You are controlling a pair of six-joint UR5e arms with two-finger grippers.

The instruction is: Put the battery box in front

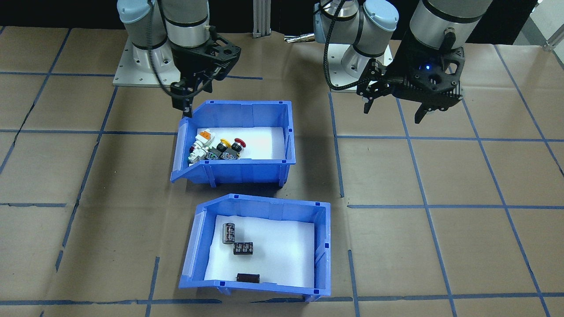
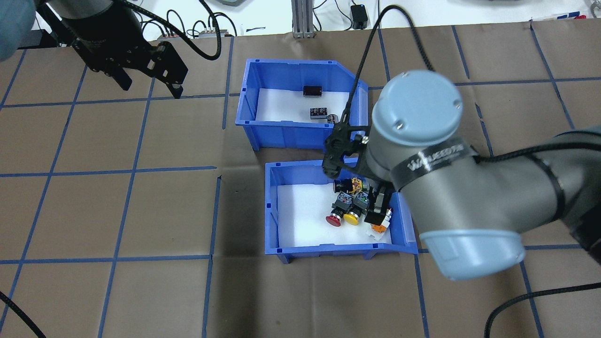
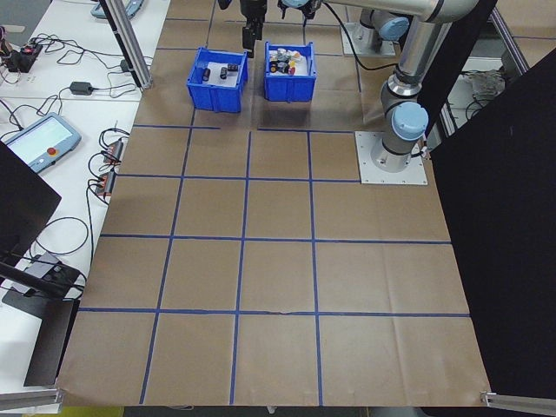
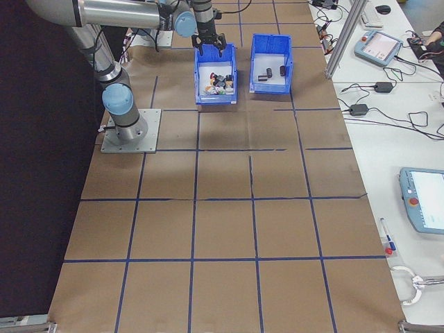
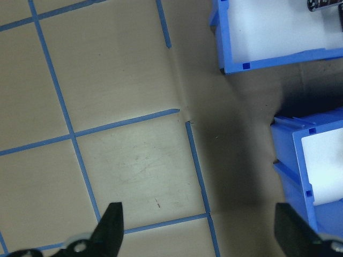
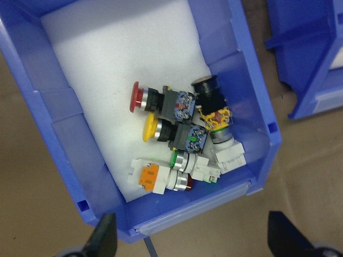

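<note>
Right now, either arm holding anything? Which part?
Nothing held. Left gripper is open over bare table; right gripper is open above the push-button bin. The battery box is untouched.

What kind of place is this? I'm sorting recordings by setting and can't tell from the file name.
Probably a robotics lab or test cell. A table covered in brown paper is marked with a blue tape grid, teach pendants and loose cables lie on the white side benches, and two blue parts bins hold electrical components.
</note>
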